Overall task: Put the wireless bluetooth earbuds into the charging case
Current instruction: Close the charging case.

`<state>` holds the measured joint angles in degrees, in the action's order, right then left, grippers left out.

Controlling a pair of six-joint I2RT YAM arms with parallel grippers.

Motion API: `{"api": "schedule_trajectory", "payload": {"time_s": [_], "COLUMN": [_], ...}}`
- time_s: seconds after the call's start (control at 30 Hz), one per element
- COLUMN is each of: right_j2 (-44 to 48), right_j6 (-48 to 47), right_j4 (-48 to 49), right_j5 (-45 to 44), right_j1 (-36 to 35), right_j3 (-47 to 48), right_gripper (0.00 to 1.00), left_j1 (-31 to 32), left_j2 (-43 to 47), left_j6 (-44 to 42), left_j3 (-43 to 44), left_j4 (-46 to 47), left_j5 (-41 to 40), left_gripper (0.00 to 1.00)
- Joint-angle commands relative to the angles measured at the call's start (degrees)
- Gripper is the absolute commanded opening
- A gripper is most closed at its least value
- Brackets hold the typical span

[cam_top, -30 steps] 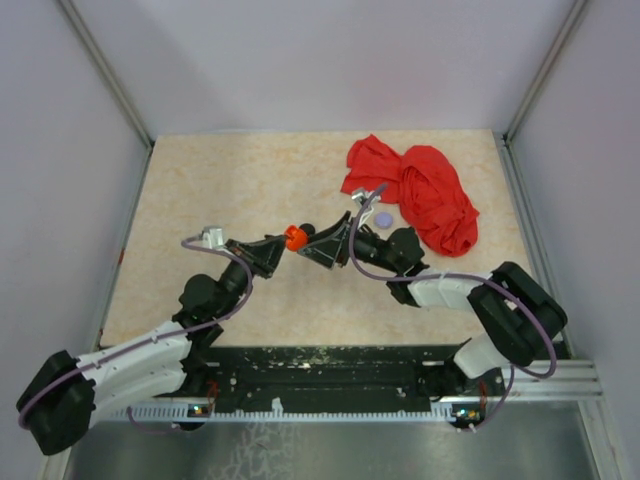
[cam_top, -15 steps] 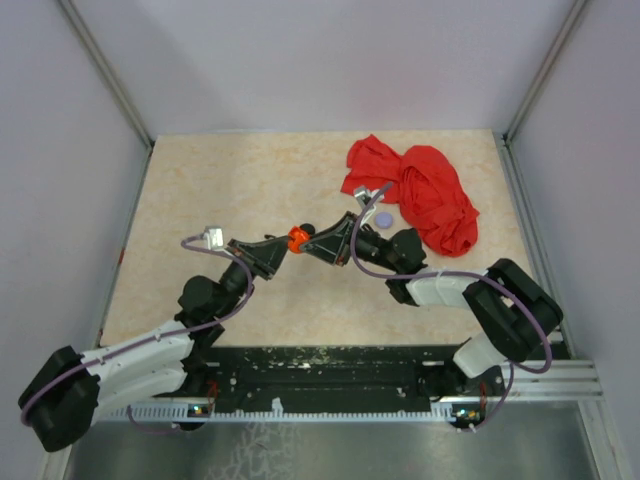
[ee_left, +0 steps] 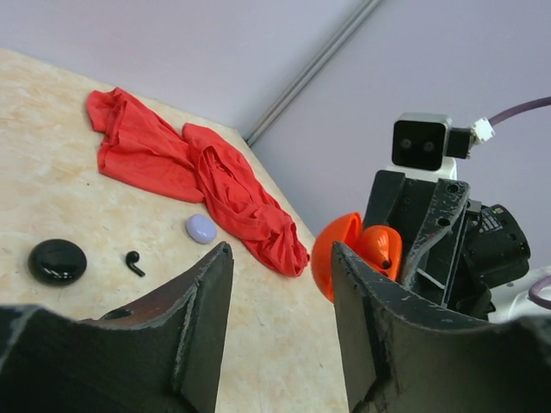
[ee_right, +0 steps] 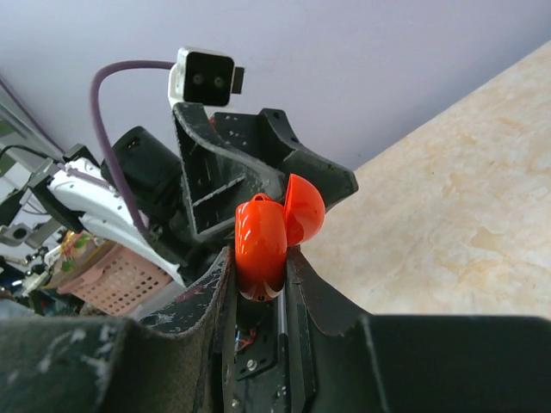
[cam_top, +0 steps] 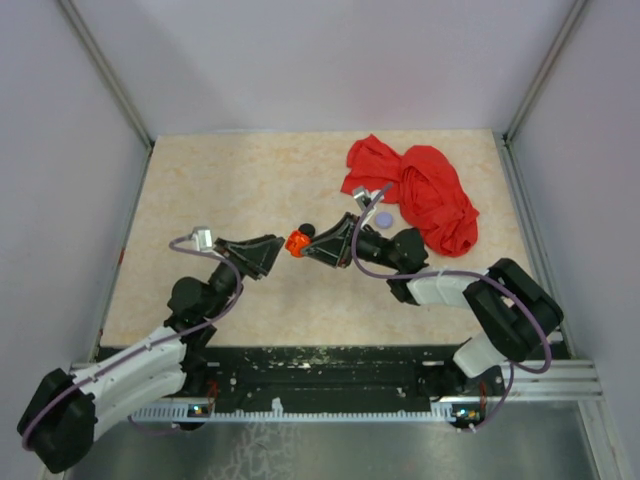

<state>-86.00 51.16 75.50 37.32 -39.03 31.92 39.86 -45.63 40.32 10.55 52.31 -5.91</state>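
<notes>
Over the desk (cam_top: pixel 200 190), right jaws are pinching an open orange clamshell (ee_right: pixel 261 245); left jaws are gaping. An earbud (ee_left: pixel 133 262) is lying diagonally beside the charging case (ee_left: pixel 57 261).

The left arm (cam_top: pixel 130 365) and right arm (cam_top: pixel 440 290) have white shells and bulky black joints; a purple cable (ee_right: pixel 95 99) loops along each. The left gripper (ee_left: pixel 280 258) and right gripper (ee_right: pixel 260 258) are black wedges (scuffed pale).
</notes>
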Motion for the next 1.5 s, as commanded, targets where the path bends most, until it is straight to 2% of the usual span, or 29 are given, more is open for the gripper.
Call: {"api": "schedule_trajectory", "payload": {"time_s": [0.0, 0.13, 0.23, 0.37, 0.5, 0.73, 0.87, 1.07, 1.23, 1.37, 1.47], "right_j2": [1.4, 1.2, 1.2, 1.2, 1.3, 1.7, 2.2, 3.3, 5.6, 7.6, 8.3], "right_j6": [-0.8, -1.2, -1.3, -1.3, -1.7, -3.5, -4.9, -6.7, -12.0, -15.9, -16.6], "right_j4": [3.9, 3.4, 3.2, 3.2, 2.3, -0.7, -3.2, -6.2, -15.4, -22.8, -24.1], "right_j5": [3.7, 6.3, 8.1, 9.7, 10.7, 10.3, 9.7, 8.6, 6.7, 5.0, 4.8], "right_j1": [0.7, 0.7, 0.8, 0.8, 0.7, 0.8, 0.9, 1.7, 2.0, 2.0, 2.1], "right_j3": [2.0, 2.5, 2.9, 3.4, 3.8, 3.8, 3.8, 3.3, 3.5, 4.2, 4.4], "right_gripper": [0.0, 0.0, 0.0, 0.0, 0.0, 0.0, 0.0, 0.0, 0.0, 0.0, 0.0], "left_j1": [-4.6, -8.3, -10.5, -12.9, -14.8, -15.6, -15.6, -15.7, -15.7, -15.7, -15.8], "left_j2": [2.2, 1.9, -0.9, -6.7, -13.7, -24.5, -28.4, -27.9, -23.2, -19.3, -18.0], "left_j6": [1.7, 3.6, 6.0, 11.9, 20.7, 31.2, 34.7, 34.1, 29.9, 25.7, 24.3], "left_j3": [-1.0, 0.3, 2.2, 3.2, 2.1, 2.7, 3.8, 3.9, 4.3, 4.7, 5.1], "left_j4": [-2.0, -1.7, 0.9, 8.1, 22.3, 43.8, 49.6, 49.1, 41.9, 34.7, 31.0], "left_j5": [7.7, 16.0, 23.9, 32.9, 39.3, 45.5, 48.0, 48.4, 48.2, 47.5, 47.5], "left_gripper": [0.58, 0.79, 0.85, 0.86, 0.85, 0.79, 0.76, 0.68, 0.62, 0.61, 0.61]}}
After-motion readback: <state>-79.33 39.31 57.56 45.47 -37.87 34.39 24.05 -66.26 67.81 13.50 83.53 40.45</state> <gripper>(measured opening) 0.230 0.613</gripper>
